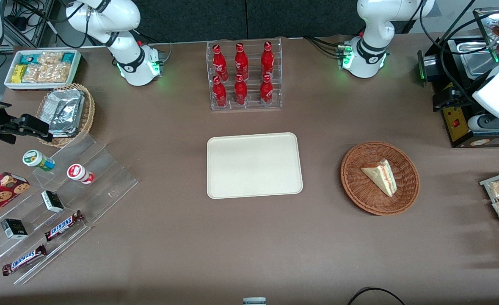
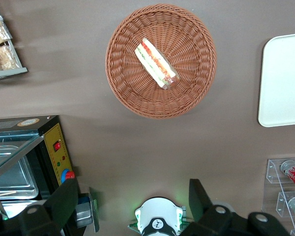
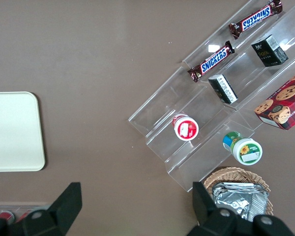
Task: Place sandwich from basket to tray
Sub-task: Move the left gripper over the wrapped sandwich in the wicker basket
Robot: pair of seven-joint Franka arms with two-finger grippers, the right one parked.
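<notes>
**Sandwich waits in the basket, gripper high and clear of it**

Sandwich (image 1: 381, 176), a small triangular wedge of pale bread in clear wrap with red-orange and light filling stripes along its cut edge, lies near the middle of the round, shallow reddish-brown woven wicker basket (image 1: 359, 190). Nothing else is in the basket. The flat cream-coloured rectangular tray (image 1: 254, 165) with rounded corners sits beside the basket, toward the parked arm's end of the table, apart from it with bare brown tabletop between them.

The left arm's gripper (image 2: 132, 209) hangs high over the table near its own base, well apart from the basket and farther from the front camera than it is. Its two dark fingers (image 2: 64, 199) stand spread wide, with nothing between them.

The coming move turns on how the wedge lies. In the wrist view its long axis runs on a diagonal across the bowl, slanted against the line joining the fingers. To close across the narrow width of the bread, I judge the wrist needs to turn until the fingers straddle that diagonal, and the hand must travel toward the front camera and come down over the basket's centre. The pick has not begun; the tray holds nothing yet.
</notes>
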